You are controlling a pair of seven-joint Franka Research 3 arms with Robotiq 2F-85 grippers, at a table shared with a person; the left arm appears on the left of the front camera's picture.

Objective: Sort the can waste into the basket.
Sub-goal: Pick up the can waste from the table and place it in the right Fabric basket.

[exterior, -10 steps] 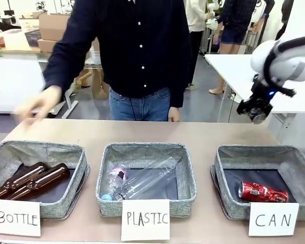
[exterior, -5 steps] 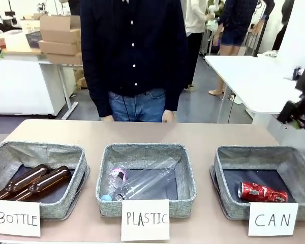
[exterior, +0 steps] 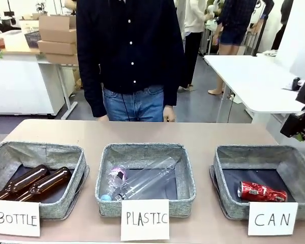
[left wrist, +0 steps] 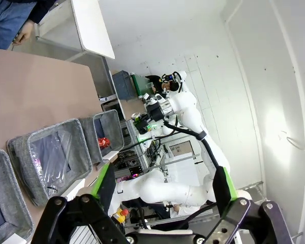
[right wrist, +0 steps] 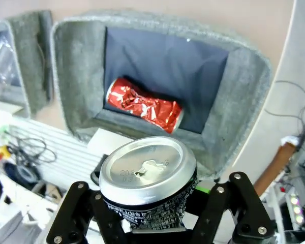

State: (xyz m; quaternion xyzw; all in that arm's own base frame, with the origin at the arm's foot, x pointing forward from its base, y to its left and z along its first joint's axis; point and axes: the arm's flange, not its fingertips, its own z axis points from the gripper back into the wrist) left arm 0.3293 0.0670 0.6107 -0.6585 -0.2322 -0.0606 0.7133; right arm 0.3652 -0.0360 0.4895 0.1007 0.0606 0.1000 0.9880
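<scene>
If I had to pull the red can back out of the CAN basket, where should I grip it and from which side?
Probably from straight above, fingers closing across the middle of the red can. It lies on its side, crumpled, on the dark floor of the basket, and the walls block any sideways approach. The right gripper is shut on the dark can; the left gripper is open.
</scene>
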